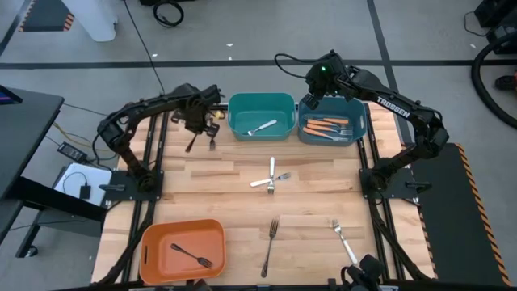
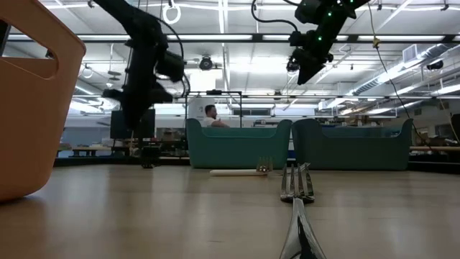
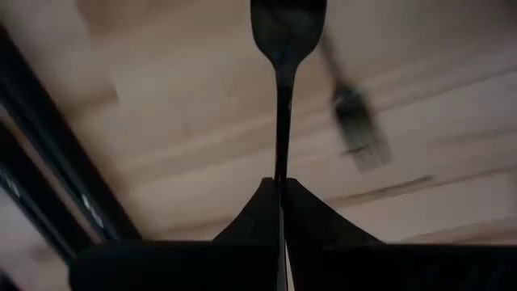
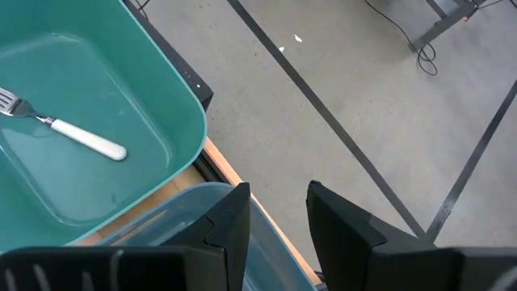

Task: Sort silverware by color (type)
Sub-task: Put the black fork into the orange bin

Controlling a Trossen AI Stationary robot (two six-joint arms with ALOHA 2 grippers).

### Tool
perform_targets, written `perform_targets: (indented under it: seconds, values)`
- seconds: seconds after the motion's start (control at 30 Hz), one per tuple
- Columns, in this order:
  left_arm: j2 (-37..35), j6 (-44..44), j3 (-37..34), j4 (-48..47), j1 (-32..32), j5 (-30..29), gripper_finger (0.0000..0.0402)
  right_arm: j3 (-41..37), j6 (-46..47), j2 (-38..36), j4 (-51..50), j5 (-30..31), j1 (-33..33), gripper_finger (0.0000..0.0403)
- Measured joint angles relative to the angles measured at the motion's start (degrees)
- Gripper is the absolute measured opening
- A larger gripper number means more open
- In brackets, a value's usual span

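The left gripper (image 1: 202, 123) stood just left of the teal bin (image 1: 260, 105), above the far left of the surface (image 1: 234, 182). Its jaws were clenched on a black fork (image 3: 282, 89), gripped at the handle end, with the tines hanging below toward the wood. The right gripper (image 4: 276, 212) hung over the far edge of the blue bin (image 1: 359, 129), just right of the teal bin, with its jaws parted and nothing between them.

In my judgement the step in hand was carrying the black fork to the orange bin (image 1: 153, 242), which sits at the near left corner, well away from the teal bin, and already holds one dark fork (image 1: 192, 257). The grip was narrow and near the tip of the handle, so the transit should be slow and level, with release low inside the orange bin.

The teal bin held one white-handled fork (image 1: 261, 128). The blue bin held orange-handled forks (image 1: 328, 125). Crossed forks (image 1: 271, 178) lay on the surface just in front of the teal bin. Two more lay further forward.

The colours of the loose forks were hard to make out. The count in the blue bin could not be confirmed. The low view showed bin walls only, not contents.
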Motion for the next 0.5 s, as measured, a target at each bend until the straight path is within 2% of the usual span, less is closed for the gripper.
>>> perform_targets:
  seconds: [0.13, 0.3, 0.4, 0.5]
  values:
    - [-4.9, 2.1, 3.2, -1.0, 0.1, 0.0, 0.0009, 0.0, 0.3, 0.0, 0.0, 0.0, 0.1, 0.0131]
    - [-12.4, 0.7, 6.1, 0.2, 0.7, -0.1, 0.0009, 0.0, 3.9, 0.0, 1.2, -1.2, 0.1, 0.0131]
    - [-16.7, -0.8, 6.7, 4.2, 0.2, -0.3, 0.0009, 0.0, 7.1, 0.0, 2.8, -6.3, 0.1, 0.0131]
    - [-19.8, -0.1, 6.7, 12.2, -1.1, -0.3, 0.0009, 0.0, 11.8, 0.0, 5.7, -14.2, 0.1, 0.0131]
